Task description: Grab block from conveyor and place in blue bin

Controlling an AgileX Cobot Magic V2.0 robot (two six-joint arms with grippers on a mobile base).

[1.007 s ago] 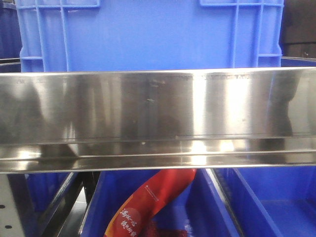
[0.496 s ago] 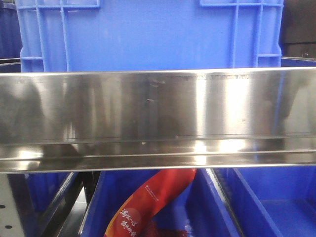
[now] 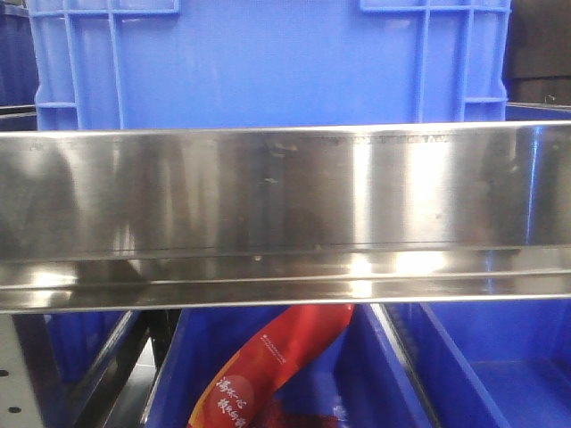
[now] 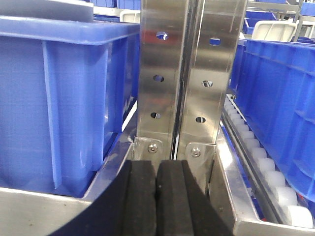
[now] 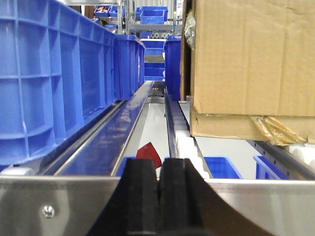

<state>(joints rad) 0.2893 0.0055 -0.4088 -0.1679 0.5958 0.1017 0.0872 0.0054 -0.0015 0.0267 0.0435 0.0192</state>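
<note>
Both fingers (image 4: 156, 196) (image 5: 160, 191) pressed together, empty.

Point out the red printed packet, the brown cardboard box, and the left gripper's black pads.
Red printed packet (image 3: 268, 366): exterior front view, on its printed middle, inside the lower blue bin.
Brown cardboard box (image 5: 251, 59): right wrist view, on its front face.
Left gripper's black pads (image 4: 141, 196): left wrist view, on the left pad's surface.

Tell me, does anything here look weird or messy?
Mostly tidy. One odd bit: a red packet with white writing lies slanted in the lower blue bin under the shiny steel rail. The cardboard box also has crumpled tape at its bottom edge. Both pincers, left and right, are shut on nothing.
</note>
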